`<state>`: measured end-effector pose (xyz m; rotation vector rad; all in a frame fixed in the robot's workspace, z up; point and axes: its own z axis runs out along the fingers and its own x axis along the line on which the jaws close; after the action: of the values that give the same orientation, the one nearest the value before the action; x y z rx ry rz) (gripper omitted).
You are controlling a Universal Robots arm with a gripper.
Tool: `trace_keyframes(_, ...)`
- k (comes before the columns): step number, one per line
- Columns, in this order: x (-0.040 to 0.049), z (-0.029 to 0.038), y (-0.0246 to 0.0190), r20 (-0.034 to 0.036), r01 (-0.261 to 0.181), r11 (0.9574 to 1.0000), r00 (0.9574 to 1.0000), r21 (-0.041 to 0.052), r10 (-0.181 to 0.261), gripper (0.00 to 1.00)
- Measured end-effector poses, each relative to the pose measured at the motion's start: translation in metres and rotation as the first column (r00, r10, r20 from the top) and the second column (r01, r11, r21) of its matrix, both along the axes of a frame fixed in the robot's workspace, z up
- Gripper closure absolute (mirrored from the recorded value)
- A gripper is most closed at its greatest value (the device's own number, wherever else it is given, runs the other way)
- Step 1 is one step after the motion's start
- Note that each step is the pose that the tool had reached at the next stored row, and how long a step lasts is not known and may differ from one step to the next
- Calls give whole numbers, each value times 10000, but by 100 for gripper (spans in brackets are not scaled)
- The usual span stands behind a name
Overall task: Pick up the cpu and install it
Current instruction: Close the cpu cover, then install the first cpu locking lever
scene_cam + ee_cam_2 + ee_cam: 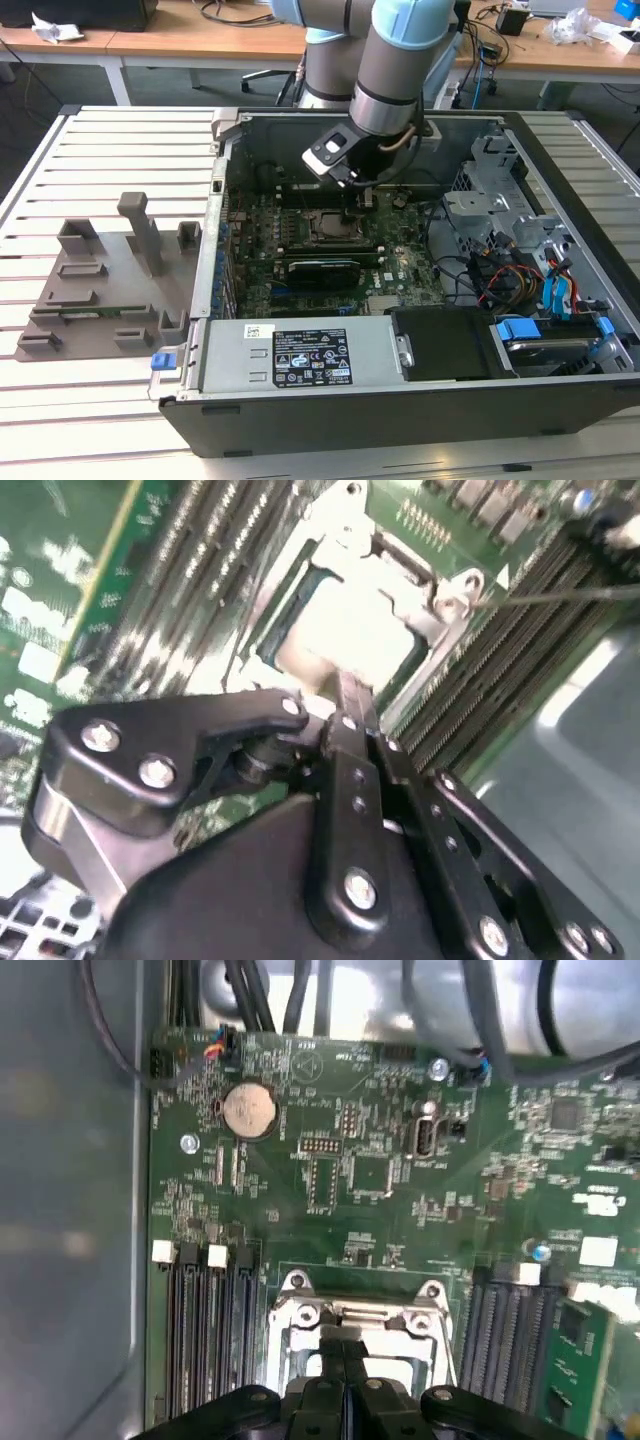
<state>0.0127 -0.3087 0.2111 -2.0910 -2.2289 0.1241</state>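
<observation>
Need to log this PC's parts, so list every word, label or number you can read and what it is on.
Nothing here can be read with certainty.
Power supply, large white label: print too small to read.
Small white sticker beside that label: too small to read.
Motherboard white markings: blurred, unreadable.
White stickers on the board, first wrist view: blurred.

The closed end effector (345, 1355) hangs over the metal socket frame (300, 1312).

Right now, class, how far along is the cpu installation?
Picked up and brought over: the cpu lies pale inside the socket frame. In hand: the gripper, fingers closed, sits at its edge. Left: seating unconfirmed, gripper not yet clear.
</observation>
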Motion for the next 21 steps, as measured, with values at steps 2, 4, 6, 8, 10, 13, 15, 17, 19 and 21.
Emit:
trace_keyframes(2,9,91,0,-21,0,10000,10000,-1,0,89)
trace_keyframes(4,12,225,-1,-34,2,10000,10000,-2,-2,89)
trace_keyframes(6,13,411,-1,-35,2,10000,10000,-2,-2,89)
trace_keyframes(8,13,521,0,-35,1,10000,10000,-1,-1,89)
trace_keyframes(10,13,537,0,-35,1,10000,10000,0,-1,89)
trace_keyframes(13,13,539,0,-35,1,10000,10000,-1,-1,89)
trace_keyframes(15,13,539,0,-35,1,10000,10000,0,-1,89)
trace_keyframes(17,13,540,0,-35,1,10000,10000,-1,-1,89)
trace_keyframes(19,13,541,0,-35,1,10000,10000,-1,-1,89)
trace_keyframes(21,13,542,-1,-36,-110,9999,9999,-2,110,89)
